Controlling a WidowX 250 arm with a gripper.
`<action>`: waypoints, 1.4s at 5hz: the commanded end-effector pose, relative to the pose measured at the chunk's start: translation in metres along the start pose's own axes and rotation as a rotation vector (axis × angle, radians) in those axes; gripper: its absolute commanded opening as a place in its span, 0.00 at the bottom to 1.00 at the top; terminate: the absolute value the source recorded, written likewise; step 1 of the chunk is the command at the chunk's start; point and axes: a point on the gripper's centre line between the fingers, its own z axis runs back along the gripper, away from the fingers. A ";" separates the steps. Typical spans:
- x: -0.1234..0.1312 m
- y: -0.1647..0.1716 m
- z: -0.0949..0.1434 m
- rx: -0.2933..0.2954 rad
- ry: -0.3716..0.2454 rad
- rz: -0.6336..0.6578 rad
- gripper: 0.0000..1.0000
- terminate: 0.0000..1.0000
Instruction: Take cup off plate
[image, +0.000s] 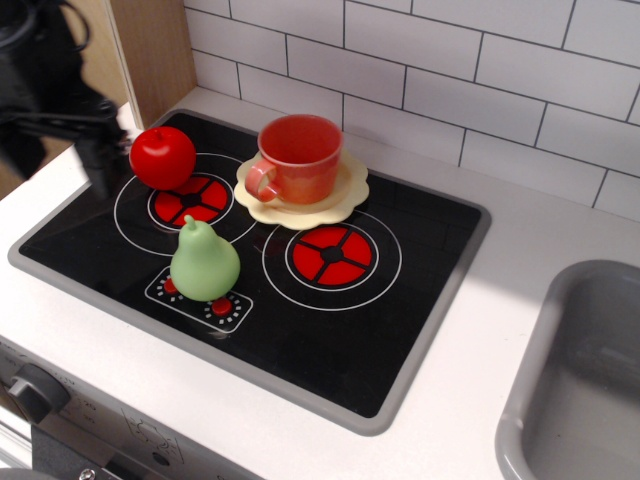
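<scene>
Nothing of the task is done yet, judging by how things lie. On the white counter (480, 340) sits a black toy cooktop (300, 320) with 2 red burner rings, and at its back edge, just in front of the tiled wall (450, 70), the plate (345, 195) lies flat with the cup (298, 158) standing upright in the middle of it. The cup's loop handle points toward the front-left, and its mouth faces up; it looks empty. Everything remains: reaching the cup, gripping it, lifting it clear of the scalloped rim and setting it down elsewhere.

The grey sink (585, 380) fills the right edge, well apart from the plate, with bare counter between them. A green pear (204, 262) stands at the front of the cooktop over the printed knobs, near the plate's front-left side but not touching it. A red apple (162, 157) rests at the edge of the left burner, just beside the plate's left side, with a small gap.

The arm comes in from the upper-left corner, dark and blurred. Its claw (98, 160) hangs low at the left edge of the cooktop, just beside the apple and on the far side of it from the cup. It holds nothing, and the fingers, though blurred, stand wide open. My judgement is that the apple sits in the straight path to the cup, so the approach would likely need to pass above or behind it.
</scene>
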 end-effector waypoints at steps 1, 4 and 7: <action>0.033 -0.034 0.011 -0.019 -0.076 -0.150 1.00 0.00; 0.037 -0.075 -0.007 -0.101 -0.045 -0.358 1.00 0.00; 0.045 -0.090 -0.026 -0.083 -0.047 -0.356 1.00 0.00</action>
